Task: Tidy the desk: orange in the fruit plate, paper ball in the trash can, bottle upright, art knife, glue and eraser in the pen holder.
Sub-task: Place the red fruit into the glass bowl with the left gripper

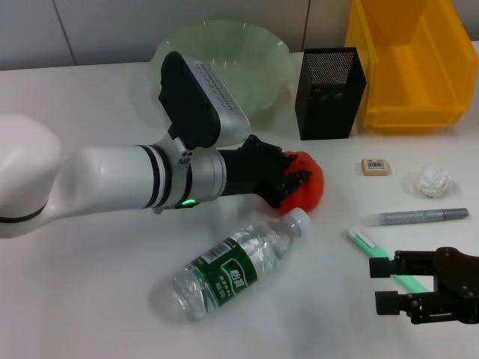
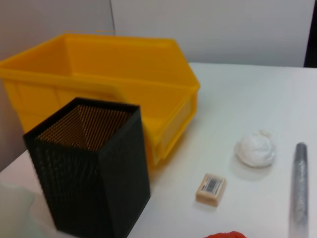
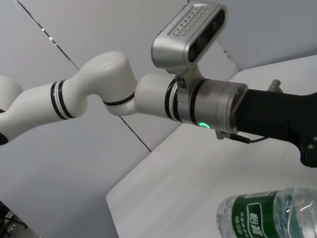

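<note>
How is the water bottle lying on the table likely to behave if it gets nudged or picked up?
The bottle lies on its round side, so a nudge would probably roll it. It looks empty, so likely light. The thin clear plastic may dent and slip in a tight grip.

Little here gives me anything I can actually read. The clear plastic water bottle (image 1: 238,271) lying on its side carries a dark green label (image 1: 230,275) with white characters on it, looking like Chinese script; I can see them in my head view and again in the right wrist view, but I cannot make out which characters they are. The small beige rectangular eraser (image 2: 211,189) has a white sticker with a barcode (image 2: 212,185) printed on it; any digits beneath the bars are too small for me to read.
</note>
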You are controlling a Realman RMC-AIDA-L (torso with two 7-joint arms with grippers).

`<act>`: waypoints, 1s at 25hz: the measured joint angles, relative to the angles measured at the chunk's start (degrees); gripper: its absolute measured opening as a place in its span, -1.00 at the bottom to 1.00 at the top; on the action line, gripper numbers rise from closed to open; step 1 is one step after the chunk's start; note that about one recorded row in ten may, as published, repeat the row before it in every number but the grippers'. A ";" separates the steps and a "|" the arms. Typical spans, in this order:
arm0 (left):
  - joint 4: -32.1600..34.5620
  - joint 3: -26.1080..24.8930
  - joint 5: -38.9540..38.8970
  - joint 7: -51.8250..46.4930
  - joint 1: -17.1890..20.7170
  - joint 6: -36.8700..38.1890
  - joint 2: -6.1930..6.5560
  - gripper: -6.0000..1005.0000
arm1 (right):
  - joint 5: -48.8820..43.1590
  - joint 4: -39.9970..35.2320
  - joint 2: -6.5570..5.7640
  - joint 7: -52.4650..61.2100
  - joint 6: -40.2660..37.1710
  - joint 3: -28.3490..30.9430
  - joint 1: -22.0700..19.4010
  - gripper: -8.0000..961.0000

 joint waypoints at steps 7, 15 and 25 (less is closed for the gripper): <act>7.50 -1.22 3.47 -0.58 4.06 0.30 0.50 -0.59 | -0.10 0.73 -0.07 0.00 0.39 0.00 0.36 0.58; 14.83 -6.61 8.94 -1.85 9.27 0.45 0.68 -0.75 | -0.21 1.02 -0.10 0.00 0.59 0.00 0.65 0.58; 19.58 -15.34 14.98 -3.69 10.43 0.35 0.55 -0.86 | -0.14 3.67 0.03 0.00 2.80 -3.73 1.72 0.58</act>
